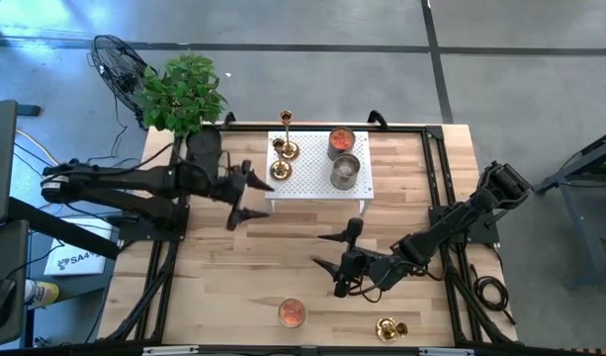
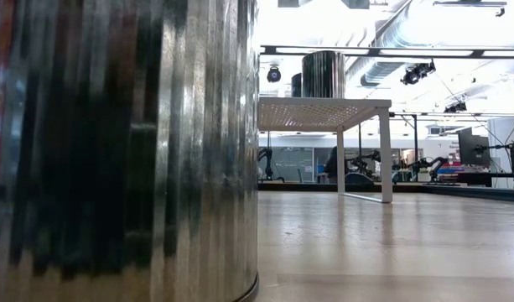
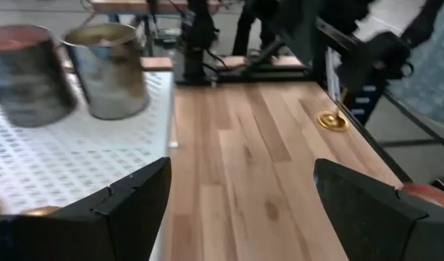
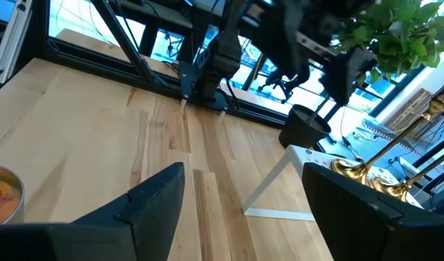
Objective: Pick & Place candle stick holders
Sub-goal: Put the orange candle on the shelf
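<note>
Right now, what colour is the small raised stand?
White, perforated with small holes; the stand shows best in the high view.

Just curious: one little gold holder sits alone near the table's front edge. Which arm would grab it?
Probably the right. Its open end effector hovers nearer the lone holder; the left end effector, also open, is by the white stand.

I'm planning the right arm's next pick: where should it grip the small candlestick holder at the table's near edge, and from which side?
The candlestick holder seems to stand upright on the wood, base flat-on, so I'd come straight down and close across its thin stem, not the flared base. The right gripper is open and nearest; the left gripper, also open, waits by the white stand.
</note>
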{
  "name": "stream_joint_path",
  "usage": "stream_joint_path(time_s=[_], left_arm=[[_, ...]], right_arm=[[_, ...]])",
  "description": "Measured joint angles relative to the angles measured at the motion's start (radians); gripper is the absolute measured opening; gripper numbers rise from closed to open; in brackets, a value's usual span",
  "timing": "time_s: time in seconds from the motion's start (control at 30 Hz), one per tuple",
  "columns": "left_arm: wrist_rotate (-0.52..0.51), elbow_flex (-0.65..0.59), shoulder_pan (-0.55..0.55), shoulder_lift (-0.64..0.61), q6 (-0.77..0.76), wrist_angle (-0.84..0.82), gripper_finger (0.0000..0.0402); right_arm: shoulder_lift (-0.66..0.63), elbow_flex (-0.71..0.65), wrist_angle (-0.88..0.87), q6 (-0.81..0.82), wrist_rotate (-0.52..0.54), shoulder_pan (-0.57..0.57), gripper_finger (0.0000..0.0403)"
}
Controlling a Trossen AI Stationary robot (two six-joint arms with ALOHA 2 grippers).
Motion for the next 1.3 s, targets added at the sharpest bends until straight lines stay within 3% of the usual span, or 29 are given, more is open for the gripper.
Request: stream_joint_path(time_s=[0.37, 0.6, 1.0, 1.3], left_arm=[[-0.155, 0.0, -0.148, 0.0, -0.092, -0.023, 0.0336], [-0.181, 0.0, -0.15, 0.009, -0.122, -0.079, 0.0393], [-0.155, 0.0, -0.16, 0.128, -0.165, -0.085, 0.0399], [-0.08, 0.0, -0.297, 0.216, -0.242, -0.065, 0.0399]], right_arm=[[0.0, 0.0, 0.001, 0.026, -0.001, 0.0, 0.0275], [0.0, 0.0, 0.001, 0.046, -0.001, 0.0, 0.0275], [0.0, 0.0, 0.001, 0.046, -0.031, 0.0, 0.0275], [0.0, 0.0, 0.0, 0.056, -0.089, 0.001, 0.0275]])
